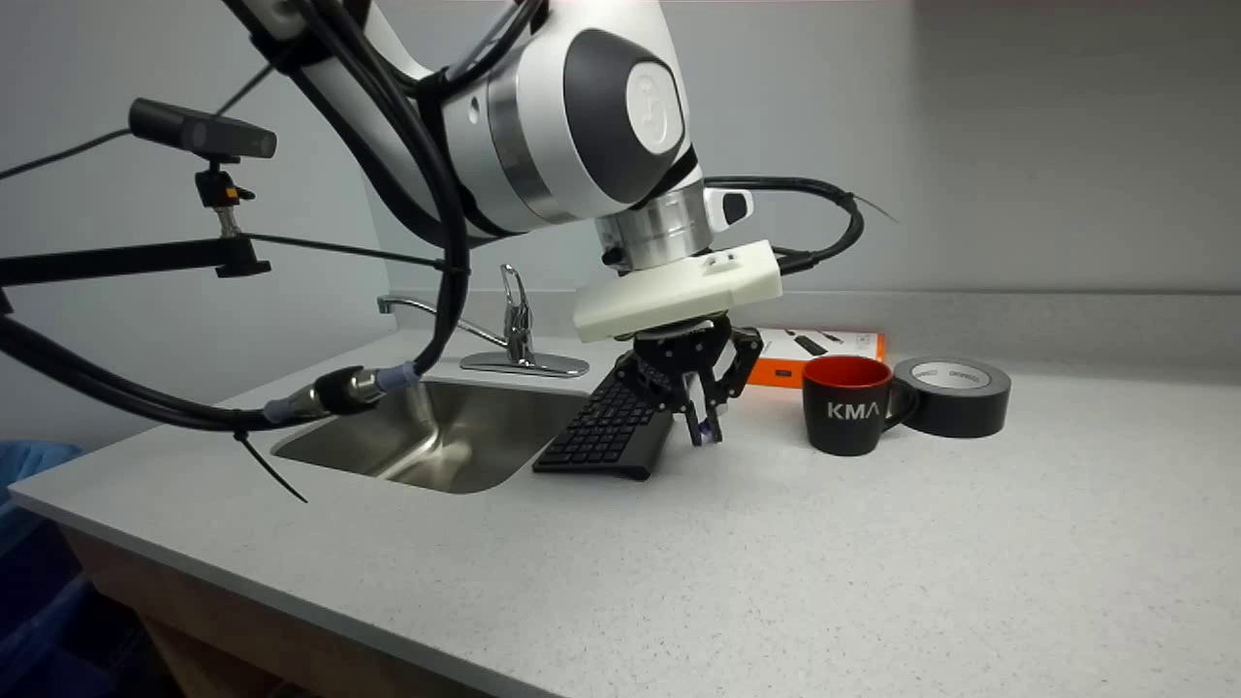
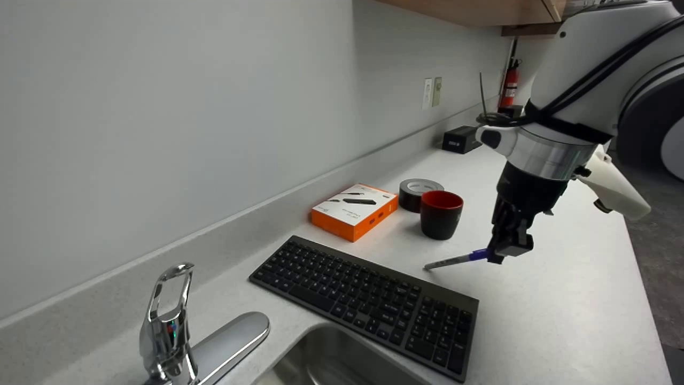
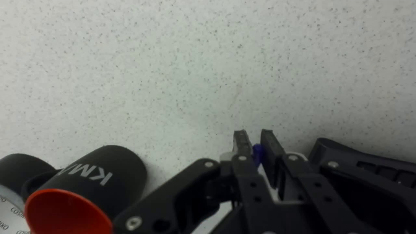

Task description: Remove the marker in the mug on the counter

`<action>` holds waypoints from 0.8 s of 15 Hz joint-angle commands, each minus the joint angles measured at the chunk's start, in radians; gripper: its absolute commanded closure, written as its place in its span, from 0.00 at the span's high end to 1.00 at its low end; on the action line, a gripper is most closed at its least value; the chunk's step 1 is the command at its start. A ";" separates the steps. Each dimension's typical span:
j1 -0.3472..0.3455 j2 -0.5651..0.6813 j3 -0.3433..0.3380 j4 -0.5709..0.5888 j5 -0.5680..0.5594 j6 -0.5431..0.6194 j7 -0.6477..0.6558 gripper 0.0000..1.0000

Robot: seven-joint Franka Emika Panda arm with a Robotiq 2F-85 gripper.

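The blue marker [image 2: 454,261] is between the fingers of my gripper [image 2: 502,255], which is shut on its blue end. The marker's grey part slants down over the counter [image 2: 566,321]; I cannot tell if its tip touches. In the wrist view, the marker's blue end [image 3: 257,152] is pinched between the fingertips [image 3: 254,133]. In an exterior view, my gripper [image 1: 706,436] is low over the counter [image 1: 776,562], between keyboard and mug. The black mug [image 1: 842,419] with red inside stands upright, apart from the gripper. The mug also shows in the wrist view [image 3: 97,178].
A black keyboard [image 2: 368,299] lies beside the gripper, next to the steel sink [image 1: 456,436] and faucet [image 1: 519,330]. A black tape roll [image 1: 955,402] is close behind the mug. An orange and white box [image 2: 355,211] lies near the back wall.
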 commanded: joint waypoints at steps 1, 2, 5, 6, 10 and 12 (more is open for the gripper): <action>-0.027 0.076 0.015 0.060 -0.050 -0.065 0.023 0.04; -0.028 0.085 0.014 0.066 -0.054 -0.074 0.022 0.04; -0.025 0.096 0.014 0.078 -0.050 -0.085 0.023 0.40; -0.024 0.094 0.015 0.081 -0.047 -0.087 0.021 0.41; -0.025 0.096 0.013 0.092 -0.042 -0.091 0.021 0.69; -0.025 0.096 0.013 0.096 -0.043 -0.092 0.023 0.85</action>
